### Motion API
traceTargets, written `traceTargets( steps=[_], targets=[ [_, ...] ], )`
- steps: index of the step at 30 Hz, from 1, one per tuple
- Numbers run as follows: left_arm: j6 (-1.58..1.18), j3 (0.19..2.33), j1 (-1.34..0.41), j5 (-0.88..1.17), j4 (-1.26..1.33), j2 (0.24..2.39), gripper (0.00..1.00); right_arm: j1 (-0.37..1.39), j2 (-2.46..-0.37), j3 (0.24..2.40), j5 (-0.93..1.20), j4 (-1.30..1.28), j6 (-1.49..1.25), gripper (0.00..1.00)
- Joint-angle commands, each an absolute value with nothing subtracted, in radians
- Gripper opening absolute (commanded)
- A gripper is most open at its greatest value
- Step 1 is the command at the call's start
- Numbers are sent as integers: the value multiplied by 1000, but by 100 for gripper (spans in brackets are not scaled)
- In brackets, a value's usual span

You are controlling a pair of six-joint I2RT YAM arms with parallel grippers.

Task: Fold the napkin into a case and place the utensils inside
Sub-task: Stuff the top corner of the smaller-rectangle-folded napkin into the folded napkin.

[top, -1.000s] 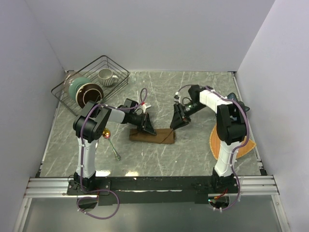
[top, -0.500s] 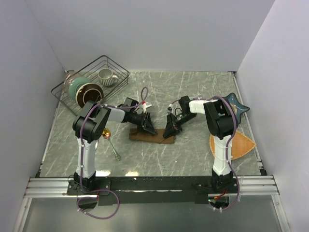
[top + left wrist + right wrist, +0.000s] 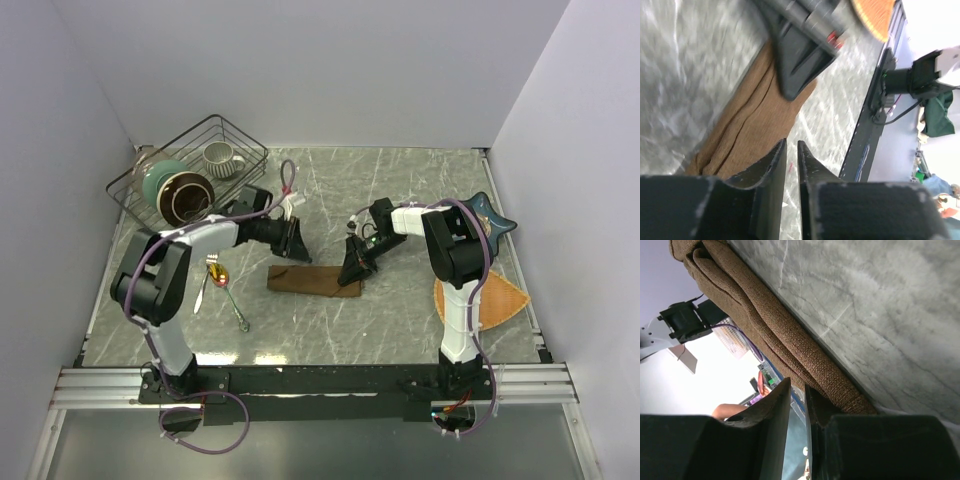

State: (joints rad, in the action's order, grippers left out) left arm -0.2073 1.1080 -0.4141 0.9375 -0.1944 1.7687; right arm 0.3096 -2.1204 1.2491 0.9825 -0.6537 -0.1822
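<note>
**Top view.** The desk [image 3: 420, 190] is grey stone-patterned with pale veins, and plain white walls close it in on three sides. The napkin [image 3: 312, 281] lies at its middle as a narrow brown folded strip of soft cloth. The left fingers [image 3: 293, 240] hang just behind the napkin's left end, clear of it. The right fingers [image 3: 350, 272] are down at its right end. A spoon [image 3: 228, 295] with a gold bowl and a slim metal fork [image 3: 203, 290] lie left of the napkin. A black wire basket [image 3: 240, 140] with a ribbed mug [image 3: 220, 157] stands well behind and left of it. An orange woven mat [image 3: 500, 300] lies well to its right.

**Left wrist.** The left fingers [image 3: 792, 145] are black and nearly together with a slim gap, and nothing is between them. The napkin [image 3: 750, 125] shows lengthwise creases, with the other arm's black tip resting on it.

**Right wrist.** The napkin [image 3: 765, 325] is coarse-woven, with stacked rolled edges. The right fingers [image 3: 797, 385] stand a narrow slit apart, tips at the napkin's edge. I cannot tell whether they grip it.
</note>
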Motion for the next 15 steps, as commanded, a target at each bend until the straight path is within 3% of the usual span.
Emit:
traceTargets(
  steps=[1,9,12,13,15],
  targets=[
    [-221,1045,-403,923,-187,1851,17,313,-2137,1220,798,-627,-184,26],
    [-247,1029,-360,925,-136,2009,13,311,-2128,1216,761,-644,-157,25],
    [-203,1042,-360,951,-167,1974,21,314,-2123,1221,752,-647,-146,25],
    [-186,1055,-362,972,-195,1947,31,313,-2120,1223,750,-647,-144,25],
    [-94,1086,-364,966,-250,1855,38,314,-2117,1221,747,-643,-144,25]
  ],
)
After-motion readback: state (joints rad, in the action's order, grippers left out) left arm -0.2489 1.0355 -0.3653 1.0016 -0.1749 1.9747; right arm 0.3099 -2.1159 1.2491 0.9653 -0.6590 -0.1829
